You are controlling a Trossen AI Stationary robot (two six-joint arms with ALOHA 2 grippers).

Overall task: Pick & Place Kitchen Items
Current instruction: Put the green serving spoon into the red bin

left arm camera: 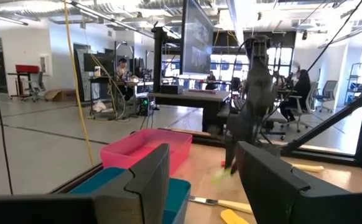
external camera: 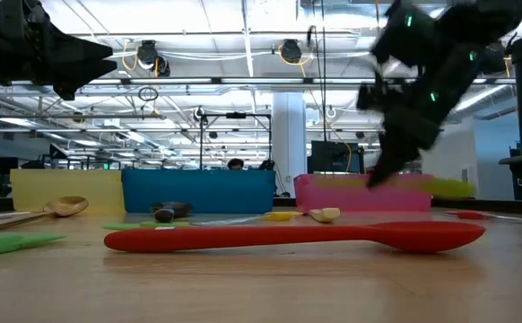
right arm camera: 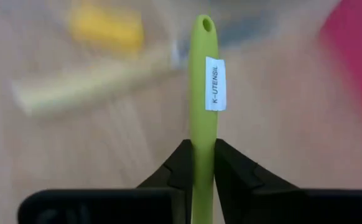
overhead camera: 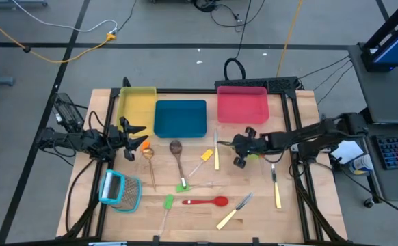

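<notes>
Two fingers of the right gripper (right arm camera: 199, 165) clench a green utensil (right arm camera: 204, 93), probably a spoon, handle pointing straight ahead, right of centre below the pink tray (overhead camera: 242, 104); the left gripper (overhead camera: 132, 139) hangs open centre-left.

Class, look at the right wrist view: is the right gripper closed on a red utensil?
No. The right gripper is shut on a green utensil handle bearing a white label, not a red one.
</notes>
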